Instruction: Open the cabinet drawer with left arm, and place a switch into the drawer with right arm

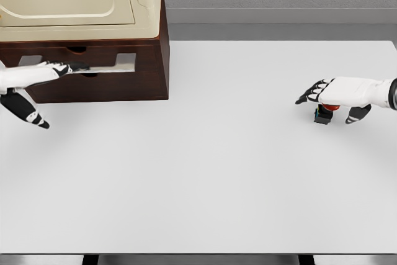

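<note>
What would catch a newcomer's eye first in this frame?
Probably the dark wooden cabinet with its cream top at the upper left, where the left hand reaches toward the silver drawer handle. Next, far right on the bare white table, the right hand hovers over a small switch with a red part.

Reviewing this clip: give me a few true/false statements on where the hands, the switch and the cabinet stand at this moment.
1. The left robot hand is at the cabinet handle. True.
2. The switch lies inside the drawer. False: it sits on the table, under the right robot hand.
3. The cabinet stands at the table's far left. True.
4. The right robot hand is holding the switch above the cabinet. False: it is at the table's right side, far from the cabinet.
</note>
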You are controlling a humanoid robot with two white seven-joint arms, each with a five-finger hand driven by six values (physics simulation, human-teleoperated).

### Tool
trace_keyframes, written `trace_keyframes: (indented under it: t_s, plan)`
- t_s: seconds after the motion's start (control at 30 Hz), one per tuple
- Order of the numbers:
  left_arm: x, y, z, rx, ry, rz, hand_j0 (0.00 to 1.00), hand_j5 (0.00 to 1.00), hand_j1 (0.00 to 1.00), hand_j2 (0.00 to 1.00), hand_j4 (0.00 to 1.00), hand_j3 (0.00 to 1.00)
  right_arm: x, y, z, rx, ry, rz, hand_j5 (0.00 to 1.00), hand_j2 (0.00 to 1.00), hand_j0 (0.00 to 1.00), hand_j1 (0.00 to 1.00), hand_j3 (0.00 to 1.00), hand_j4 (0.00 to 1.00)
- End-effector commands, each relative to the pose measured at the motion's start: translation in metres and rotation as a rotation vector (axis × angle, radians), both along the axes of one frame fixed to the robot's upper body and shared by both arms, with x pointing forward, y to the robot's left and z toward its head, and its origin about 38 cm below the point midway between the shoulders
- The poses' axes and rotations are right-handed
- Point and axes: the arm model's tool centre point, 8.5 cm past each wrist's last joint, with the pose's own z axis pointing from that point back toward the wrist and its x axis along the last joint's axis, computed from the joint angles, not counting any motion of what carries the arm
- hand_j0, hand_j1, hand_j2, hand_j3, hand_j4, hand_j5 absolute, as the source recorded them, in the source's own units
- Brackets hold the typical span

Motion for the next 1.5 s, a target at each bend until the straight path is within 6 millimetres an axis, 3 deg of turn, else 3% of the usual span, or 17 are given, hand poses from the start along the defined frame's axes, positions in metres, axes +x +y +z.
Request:
trace_keyframes:
  t_s: [0.0,1.17,1.3,1.47]
  plan:
    - [-0.007,-0.007,0.001,-0.063,0.057,-0.036,1.00,1.00,1.00,1.00,1.00,1.00,0.000,0.000,0.000,0.003,0.000,-0.003,1.00,1.00,1.00,1.00,1.00,1.00]
    - [-0.048,0.017,0.002,-0.046,0.098,-0.201,1.00,1.00,1.00,1.00,1.00,1.00,0.000,-0.002,0.001,0.002,0.000,-0.005,1.00,1.00,1.00,1.00,1.00,1.00]
    - [-0.050,0.022,0.015,-0.093,0.089,-0.196,1.00,1.00,1.00,1.00,1.00,1.00,0.000,-0.002,0.001,0.003,-0.001,-0.006,1.00,1.00,1.00,1.00,1.00,1.00]
    - [-0.037,0.021,0.066,-0.213,-0.007,-0.149,1.00,1.00,1.00,1.00,1.00,1.00,0.000,-0.002,0.001,0.002,0.000,-0.005,1.00,1.00,1.00,1.00,1.00,1.00]
